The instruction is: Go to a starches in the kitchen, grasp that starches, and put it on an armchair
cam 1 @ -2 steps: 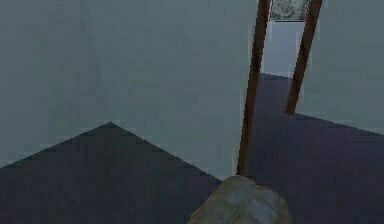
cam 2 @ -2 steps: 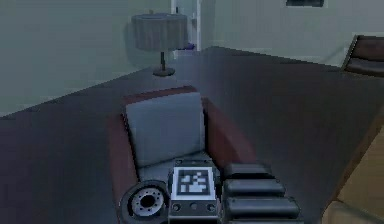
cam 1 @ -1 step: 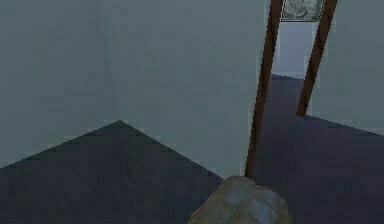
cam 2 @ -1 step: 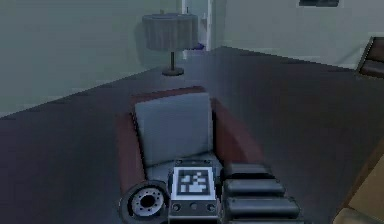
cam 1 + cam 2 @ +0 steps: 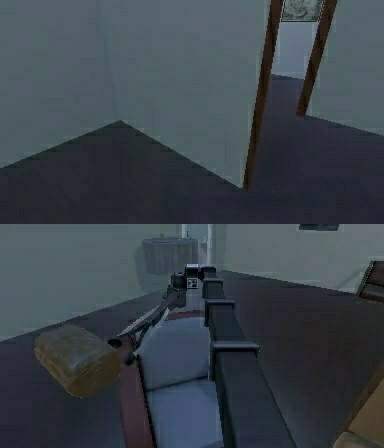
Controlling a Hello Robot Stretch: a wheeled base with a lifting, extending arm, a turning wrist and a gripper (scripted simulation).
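Observation:
A brown, loaf-shaped starch item [image 5: 82, 360] hangs at the far end of my gripper [image 5: 126, 348], clear of the dark floor behind it, so the gripper holds it. The thin fingers [image 5: 148, 324] run down and left from the gripper's dark body [image 5: 186, 286] at the end of the dark arm bar [image 5: 232, 354]. Beside and below the arm is a grey-cushioned seat with a reddish-brown frame [image 5: 176, 364], which looks like an armchair. The loaf hangs just left of that seat's frame.
In the forward view a pale wall corner [image 5: 120, 70] stands close ahead, with a brown-framed doorway [image 5: 262, 90] on the right and a picture [image 5: 300, 10] on the wall beyond. A grey object [image 5: 160, 254] stands at the far wall. Dark floor [image 5: 300, 324] lies to the right.

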